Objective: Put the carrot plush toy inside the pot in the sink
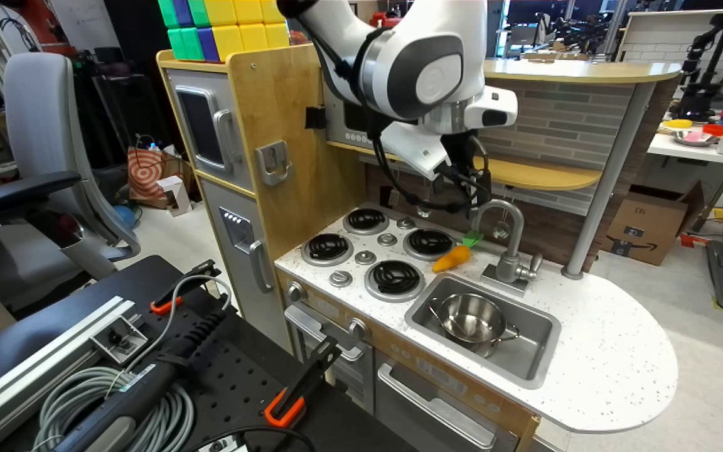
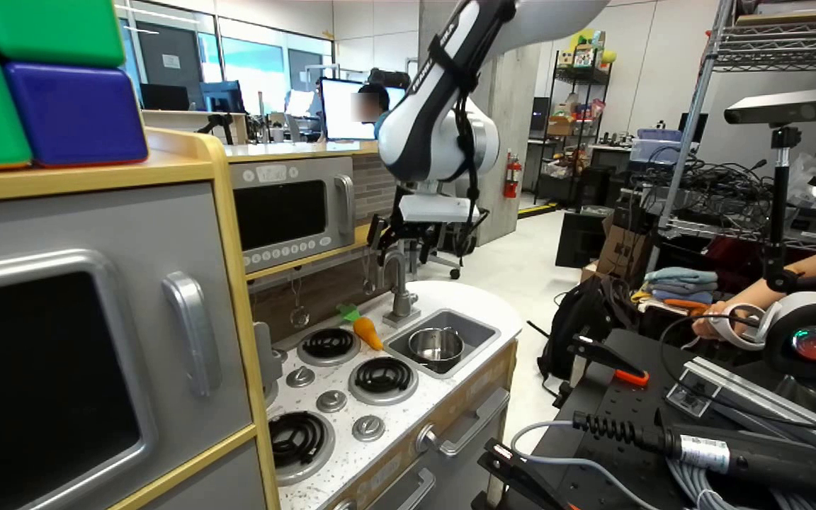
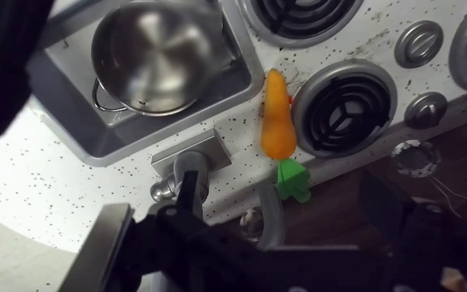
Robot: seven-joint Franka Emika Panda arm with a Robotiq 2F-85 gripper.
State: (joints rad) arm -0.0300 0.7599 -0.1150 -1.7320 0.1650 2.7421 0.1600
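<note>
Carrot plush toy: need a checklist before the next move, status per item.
1. Gripper open: ok, jaws apart in the wrist view.
2. Carrot plush toy uncovered: ok, lies on the counter between the sink and a burner.
3. Gripper at grasp height: not ok, hangs above the counter in both exterior views.
4. Faucet out of the way: not ok, likely an obstacle; its spout shows between the jaws in the wrist view.
5. Green top clear of the spout: cannot tell, close together in the wrist view, gap unclear.
6. Pot ready: ok, in the sink, no lid on it.
</note>
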